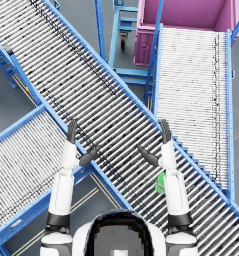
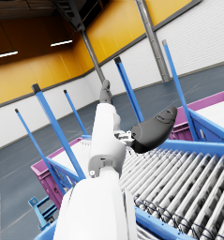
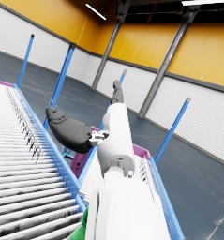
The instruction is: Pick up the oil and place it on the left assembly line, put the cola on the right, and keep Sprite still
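1. I'm seeing just one candidate for a task item: a green shape (image 1: 159, 183) on the middle roller line (image 1: 106, 100), toward its near end and half hidden behind my right forearm (image 1: 175, 192). I'm reading it as the Sprite, so I'm leaving it alone.
2. Oil and cola aren't showing in any view.
3. My right hand (image 1: 163, 145) is hovering above the rollers just beyond that green shape, fingers spread, holding nothing.
4. My left hand (image 1: 72, 142) is mirroring it over the middle line's left edge, fingers apart and empty too, probably poised for whatever arrives.
5. The left line (image 1: 21, 155) and the right line (image 1: 191, 90), which ends at a magenta bin (image 1: 143, 50), are flanking me as drop-offs.
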